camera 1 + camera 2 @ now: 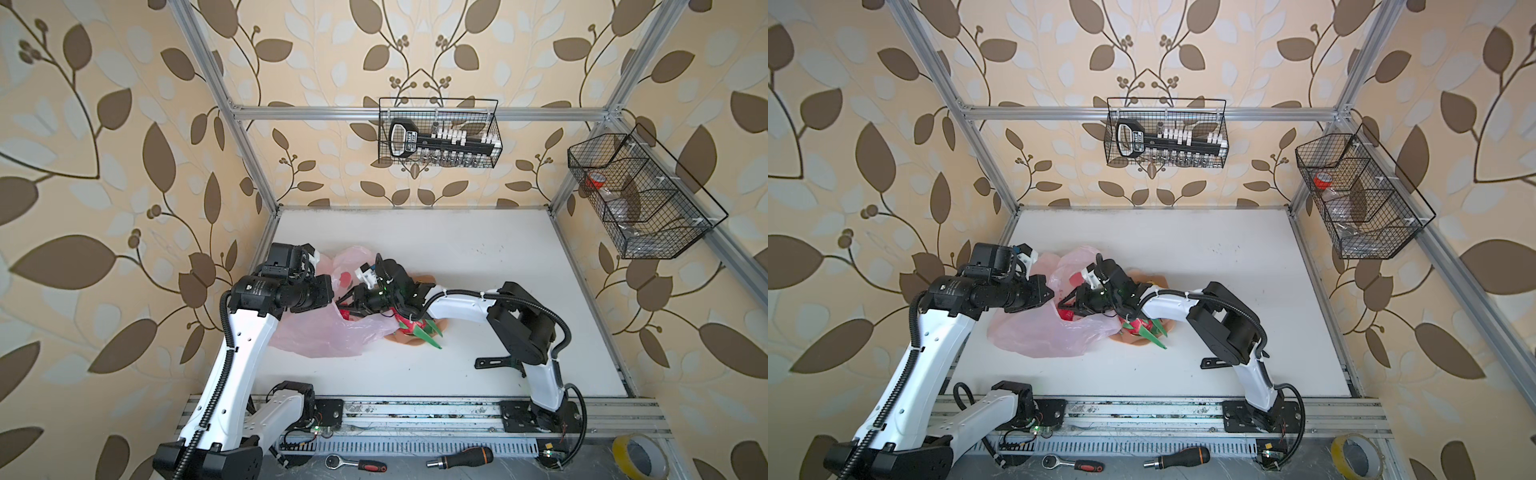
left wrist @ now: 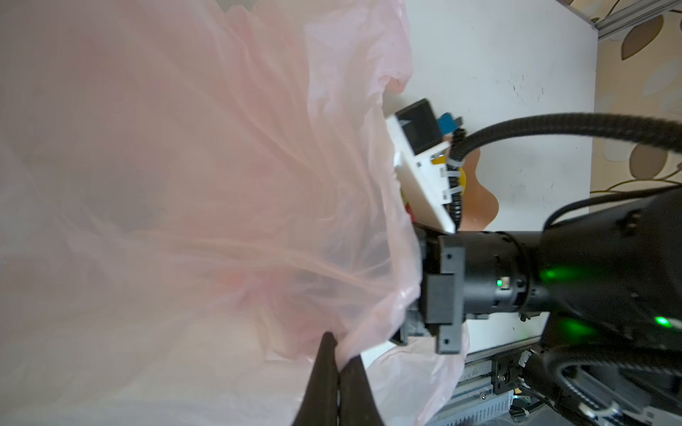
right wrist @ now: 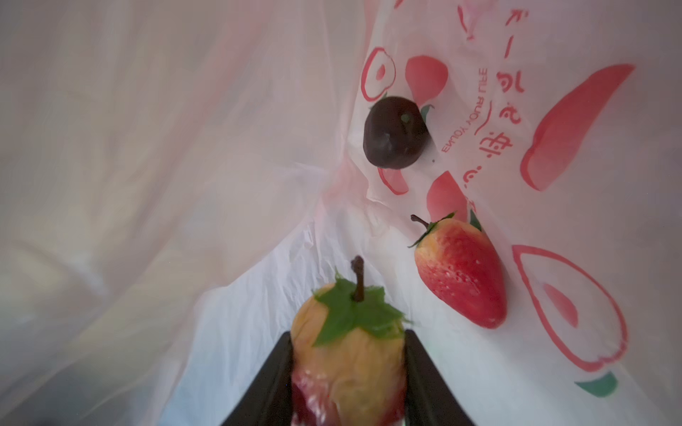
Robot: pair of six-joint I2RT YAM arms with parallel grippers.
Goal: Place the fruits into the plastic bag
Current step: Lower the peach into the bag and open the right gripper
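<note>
Pink plastic bag holds strawberry and dark, possibly purple ball.

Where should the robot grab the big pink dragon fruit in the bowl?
Probably across the round pink-red body of the dragon fruit, coming down from above. Its green scales are thin and pointy and stick out sideways, so they would likely slip; the bowl rim blocks a low side approach.
</note>
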